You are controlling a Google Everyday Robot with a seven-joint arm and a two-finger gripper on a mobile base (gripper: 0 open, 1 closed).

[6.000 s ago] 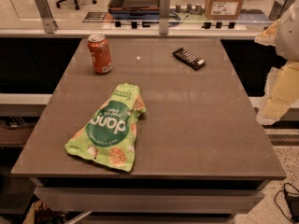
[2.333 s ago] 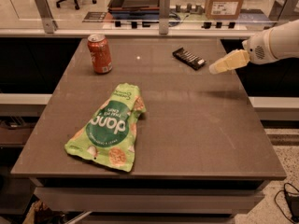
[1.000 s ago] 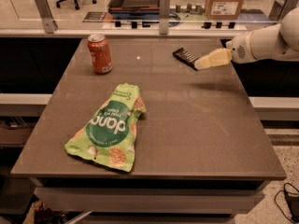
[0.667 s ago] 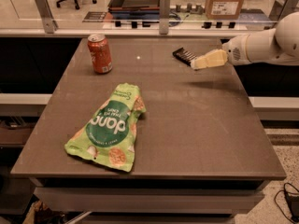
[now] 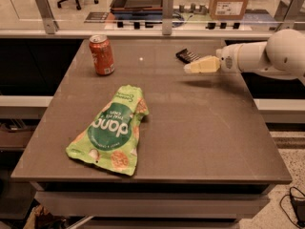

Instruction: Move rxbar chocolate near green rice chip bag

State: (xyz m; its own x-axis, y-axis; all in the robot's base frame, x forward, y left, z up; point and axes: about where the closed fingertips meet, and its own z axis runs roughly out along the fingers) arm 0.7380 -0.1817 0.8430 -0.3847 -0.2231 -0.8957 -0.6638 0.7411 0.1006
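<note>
The rxbar chocolate (image 5: 187, 56) is a small flat black bar lying at the far right of the table; its near end is hidden behind the gripper. The green rice chip bag (image 5: 110, 128) lies flat at the near left of the table. My gripper (image 5: 190, 68) reaches in from the right on a white arm (image 5: 267, 56), its pale fingers pointing left, just in front of and over the bar.
An orange soda can (image 5: 102, 55) stands upright at the far left of the grey table (image 5: 209, 128). Behind the table runs a rail with posts (image 5: 166, 6) and a cardboard box (image 5: 229, 1). A cable (image 5: 295, 202) lies on the floor at the right.
My arm has come in from the right edge and moved left across the far side of the table, so the gripper now covers the near end of the bar. The bag, can and bar have not moved.
</note>
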